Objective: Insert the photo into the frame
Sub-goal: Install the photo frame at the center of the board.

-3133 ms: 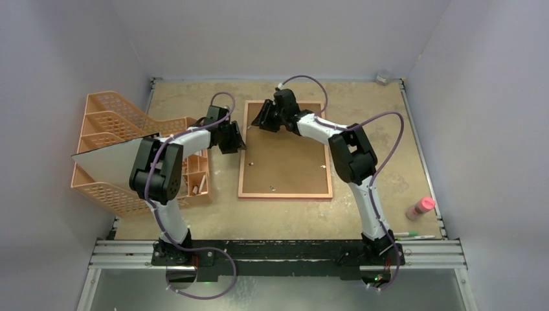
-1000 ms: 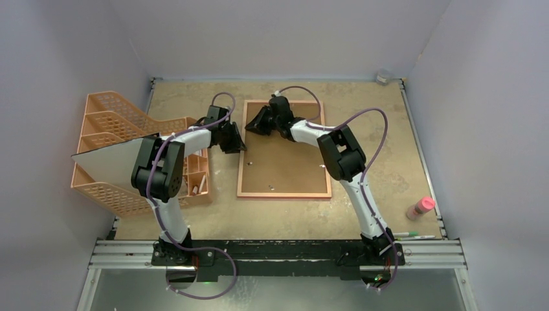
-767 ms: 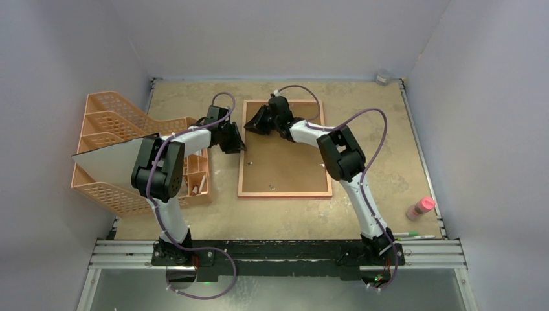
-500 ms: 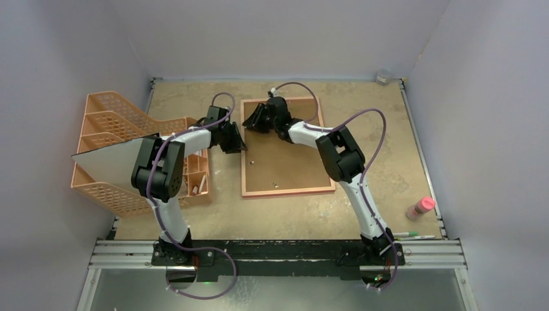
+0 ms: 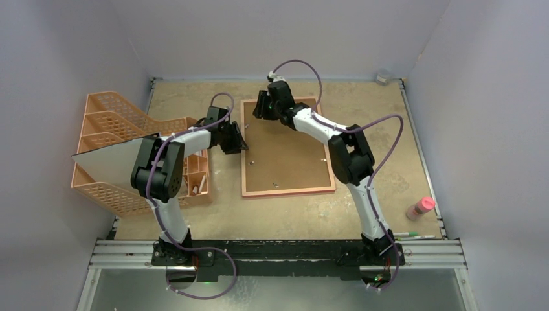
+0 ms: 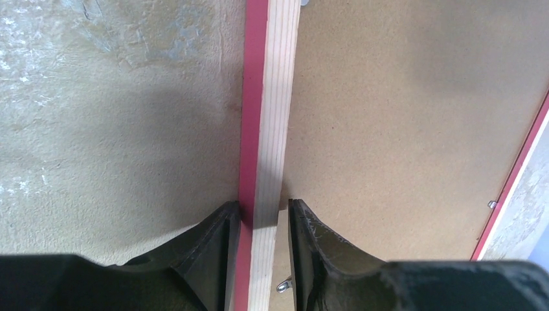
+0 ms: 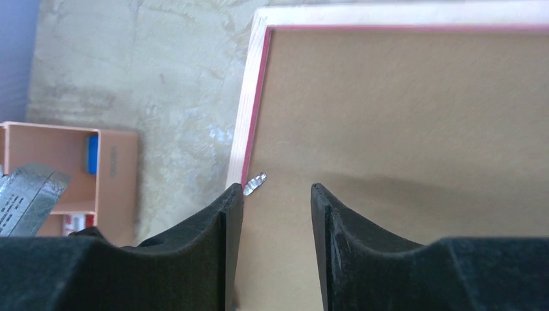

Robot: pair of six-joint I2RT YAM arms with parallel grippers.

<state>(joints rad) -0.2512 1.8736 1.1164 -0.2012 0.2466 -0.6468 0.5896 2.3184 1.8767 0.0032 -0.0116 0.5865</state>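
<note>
On the sandy tabletop the frame is loosely straddled by the left gripper, seen only wrist-side; the right gripper is spread, empty

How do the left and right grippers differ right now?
The left gripper straddles the left rail of the frame, a finger on each side; the right gripper has nothing between its fingers. The left is down at the rail; the right hangs over the backing board near the far-left corner. Both have jaws apart.
</note>
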